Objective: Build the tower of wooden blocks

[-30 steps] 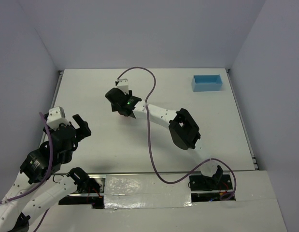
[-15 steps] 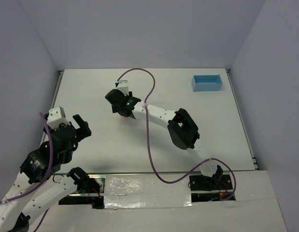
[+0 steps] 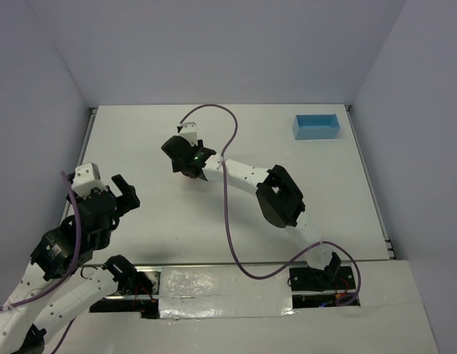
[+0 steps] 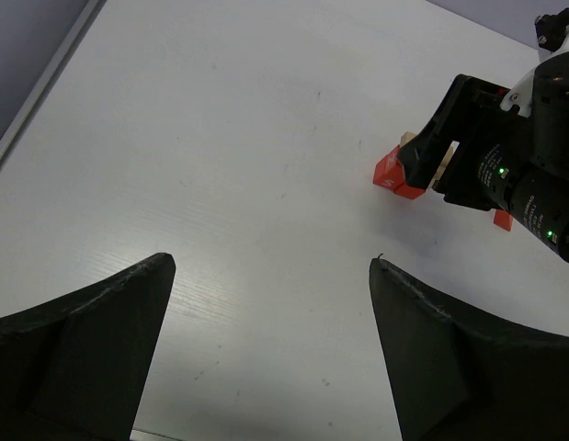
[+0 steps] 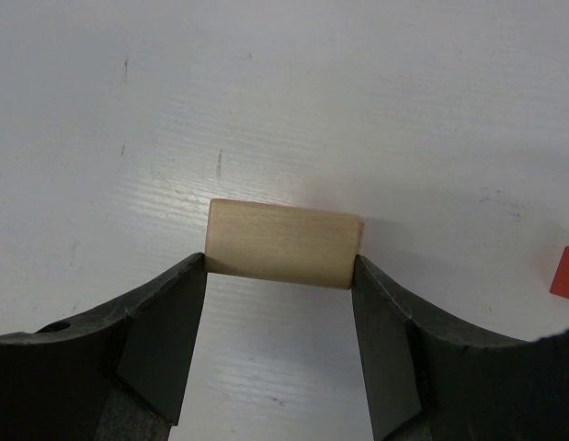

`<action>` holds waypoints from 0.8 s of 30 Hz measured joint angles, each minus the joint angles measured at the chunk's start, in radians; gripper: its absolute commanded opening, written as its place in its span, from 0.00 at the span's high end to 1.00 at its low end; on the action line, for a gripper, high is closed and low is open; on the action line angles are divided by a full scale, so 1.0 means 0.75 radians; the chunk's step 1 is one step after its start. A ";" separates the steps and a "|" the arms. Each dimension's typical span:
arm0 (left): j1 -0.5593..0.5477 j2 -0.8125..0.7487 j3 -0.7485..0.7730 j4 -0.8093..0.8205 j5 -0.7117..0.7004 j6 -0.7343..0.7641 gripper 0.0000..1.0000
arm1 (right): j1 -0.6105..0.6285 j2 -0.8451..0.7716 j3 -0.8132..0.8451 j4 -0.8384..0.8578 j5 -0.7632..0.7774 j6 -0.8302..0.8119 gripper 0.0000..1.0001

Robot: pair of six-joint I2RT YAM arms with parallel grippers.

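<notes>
Scarcely anything has moved since a second ago: the right arm's wrist has shifted only a hair over the same spot, and the left arm sits just as it did.

From the near right, the right arm reaches across to the left of the table's (image 3: 139,133) middle; there the right gripper (image 5: 279,274) has its jaws partly closed on a pale wooden block (image 5: 282,243), one finger against each end of it, the block lying level. Seen from the left wrist, this is where the wood block tower (image 4: 403,173) stands; a red-orange cube (image 4: 389,175) rests on the table right under the held block; whether the two touch cannot be told. A second red-orange piece (image 5: 565,273) lies on the table just to the right, apart from the stack.

At the near left the left gripper (image 4: 270,265) hangs over bare table; its jaws are spread wide and hold nothing; it points toward the tower from well apart.

A light blue tray (image 3: 317,126) sits at the far right; a purple cable (image 3: 228,221) loops along the right arm.
</notes>
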 measured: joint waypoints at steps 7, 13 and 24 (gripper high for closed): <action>0.000 0.000 0.000 0.003 0.008 0.002 0.01 | -0.008 0.000 0.000 -0.002 -0.001 0.001 0.58; 0.000 0.000 0.000 0.006 0.009 0.004 0.00 | -0.017 0.003 0.000 -0.003 -0.010 0.001 0.57; 0.000 0.000 0.000 0.008 0.012 0.004 0.00 | -0.021 0.007 0.000 -0.005 -0.032 0.001 0.50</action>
